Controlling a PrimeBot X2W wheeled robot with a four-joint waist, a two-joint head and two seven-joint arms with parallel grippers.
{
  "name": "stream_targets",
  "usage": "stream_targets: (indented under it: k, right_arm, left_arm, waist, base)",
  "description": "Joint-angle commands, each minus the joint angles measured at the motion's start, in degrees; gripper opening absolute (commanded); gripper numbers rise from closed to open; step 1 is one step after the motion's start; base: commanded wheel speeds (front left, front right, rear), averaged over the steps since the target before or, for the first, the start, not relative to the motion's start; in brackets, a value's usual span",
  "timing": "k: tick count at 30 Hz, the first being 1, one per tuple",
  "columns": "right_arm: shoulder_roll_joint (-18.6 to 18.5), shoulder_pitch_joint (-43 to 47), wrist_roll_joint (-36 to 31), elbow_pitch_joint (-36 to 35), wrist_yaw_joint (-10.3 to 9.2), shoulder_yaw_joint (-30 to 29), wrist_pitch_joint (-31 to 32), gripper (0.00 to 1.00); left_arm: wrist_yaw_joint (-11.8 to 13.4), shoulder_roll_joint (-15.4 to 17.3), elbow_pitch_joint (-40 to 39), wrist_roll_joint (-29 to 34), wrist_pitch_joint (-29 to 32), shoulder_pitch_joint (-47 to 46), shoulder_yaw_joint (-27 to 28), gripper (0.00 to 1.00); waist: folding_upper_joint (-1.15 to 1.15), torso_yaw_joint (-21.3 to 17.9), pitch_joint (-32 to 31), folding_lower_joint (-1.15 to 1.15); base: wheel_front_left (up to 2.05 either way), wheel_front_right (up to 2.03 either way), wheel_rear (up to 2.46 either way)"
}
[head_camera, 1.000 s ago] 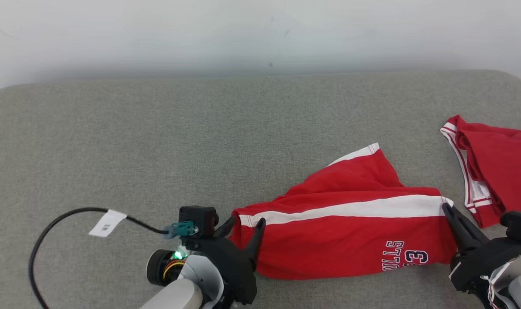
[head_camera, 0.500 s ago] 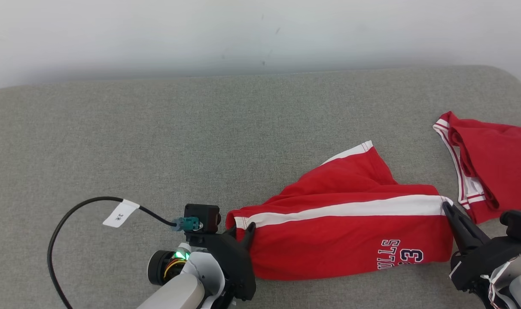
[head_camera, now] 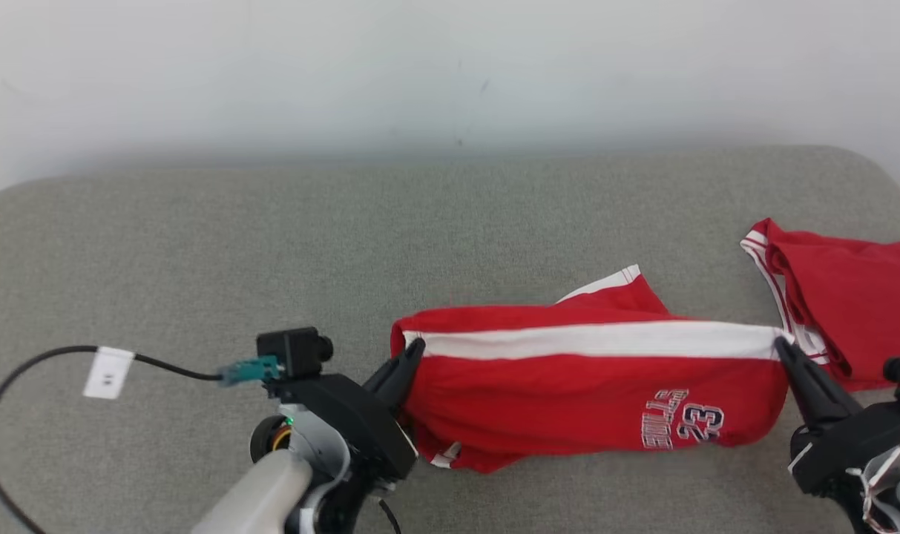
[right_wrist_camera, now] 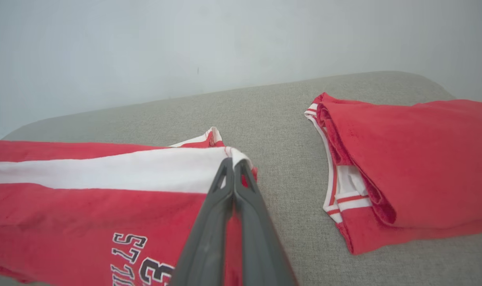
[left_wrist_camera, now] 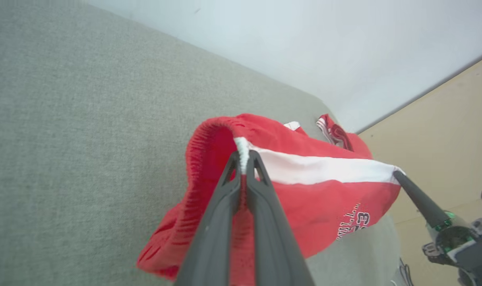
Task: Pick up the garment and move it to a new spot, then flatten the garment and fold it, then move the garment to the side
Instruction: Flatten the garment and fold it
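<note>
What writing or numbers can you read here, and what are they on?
"23": on the red shorts.
Lettering beside it: creased and cut off, unreadable.
The white tag on the black cable: marks too small to read.

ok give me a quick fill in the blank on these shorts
The left pincer is shut on the red shorts' ____ stripe.
The right pincer is ____ on that stripe's other end.
The folded red jersey lies to the shorts' ____ in the head view.
Missing: white; shut; right.
</note>
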Motion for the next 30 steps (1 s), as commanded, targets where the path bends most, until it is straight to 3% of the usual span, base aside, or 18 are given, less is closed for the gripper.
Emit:
stream_targets:
  k: [1, 6, 12, 17, 25, 30]
  right_arm:
    - [-0.8, 0.0, 1.0, -0.9, -0.16, -0.4, 0.2, 0.0]
    - [-3.6, -1.9, 5.5, -6.9, -0.16, -2.0, 1.5, 0.0]
    - [-7.8, -7.3, 8.1, -13.3, -0.16, -4.2, 3.5, 0.0]
    - [-10.3, -11.6, 9.4, -16.7, -0.16, -6.3, 4.5, 0.0]
    - [-13.7, -17.5, 9.1, -23.5, -0.16, -10.0, 7.6, 0.0]
    - [-13.1, -19.8, 8.4, -24.0, -0.16, -11.0, 10.4, 0.0]
  left_arm:
    - [-0.9, 0.8, -1.1, -1.5, 0.7, 0.8, 0.9, 0.0]
    - [-3.4, 4.0, -8.4, -10.2, 6.8, -0.2, 6.0, 0.0]
    - [-2.4, 8.4, -17.6, -16.8, 12.7, -4.9, 11.9, 0.0]
    - [-2.0, 9.3, -22.9, -20.4, 15.0, -9.2, 15.6, 0.0]
    - [1.6, 10.8, -28.3, -21.8, 18.8, -16.6, 17.6, 0.0]
    - [3.4, 11.2, -29.1, -21.1, 20.3, -18.5, 16.9, 0.0]
  waist:
    - [0.0, 0.5, -1.9, 0.0]
    - [0.0, 1.0, -4.9, 0.0]
    - [0.0, 1.0, -6.5, 0.0]
    - [0.0, 1.2, -7.2, 0.0]
    - [0.0, 1.2, -8.1, 0.0]
    - [0.0, 0.7, -7.7, 0.0]
  base:
    - [0.0, 0.0, 0.0]
    - [0.0, 0.0, 0.0]
    - [0.0, 0.0, 0.0]
    - [0.0, 0.0, 0.0]
    - [0.0, 0.0, 0.0]
    - [0.0, 0.0, 0.0]
